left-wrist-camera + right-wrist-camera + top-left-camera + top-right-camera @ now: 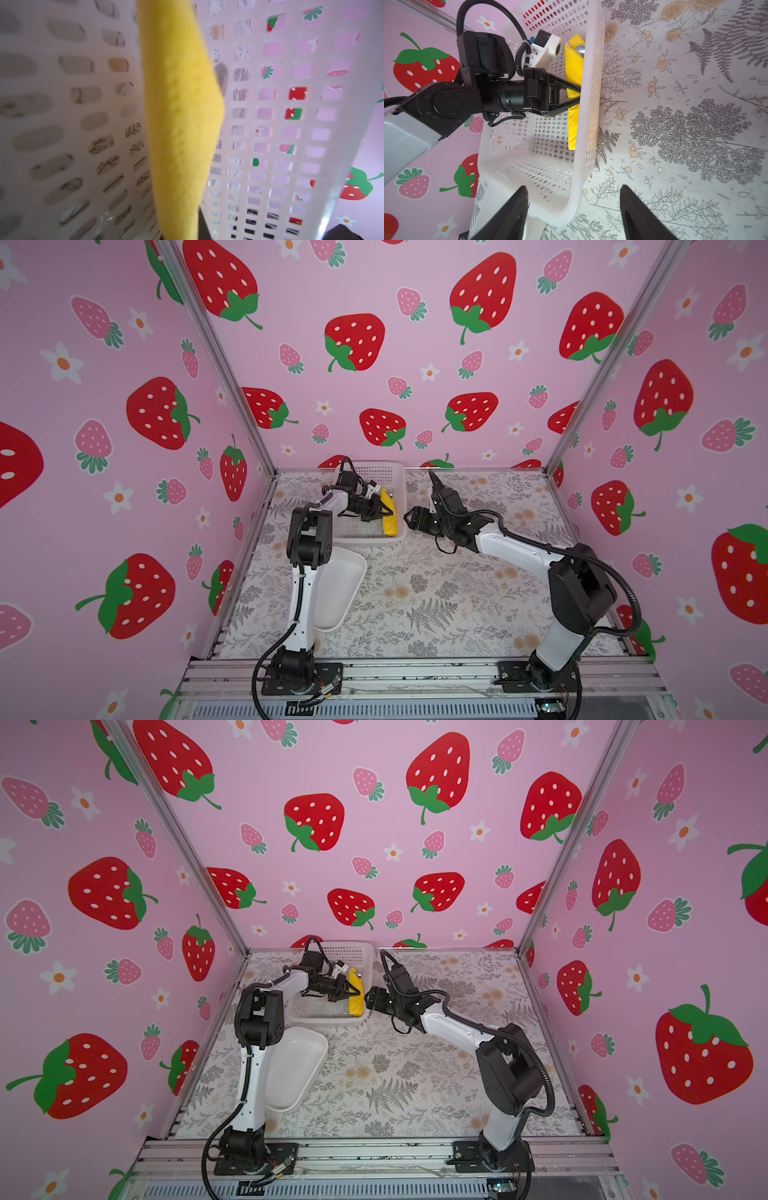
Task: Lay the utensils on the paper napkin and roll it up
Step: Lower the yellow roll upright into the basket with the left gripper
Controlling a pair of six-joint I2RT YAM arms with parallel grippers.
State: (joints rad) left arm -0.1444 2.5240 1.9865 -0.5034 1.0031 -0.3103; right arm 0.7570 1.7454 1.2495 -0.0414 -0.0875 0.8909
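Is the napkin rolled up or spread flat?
Rolled: the napkin is a narrow yellow roll in the basket, left gripper pinching it.

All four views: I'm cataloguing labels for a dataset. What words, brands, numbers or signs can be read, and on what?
None can be read. The white basket, yellow napkin roll, white tray and tablecloth carry no text; the walls show only strawberries and flowers.
A curl resembling a 2 behind a basket hole in the left wrist view is tablecloth pattern.

Utensils (580, 49) buried in paper napkin (574, 68), one shiny head peeking at 12 o'clock end; left gripper (578, 93) tips behind basket (591, 128) wall.
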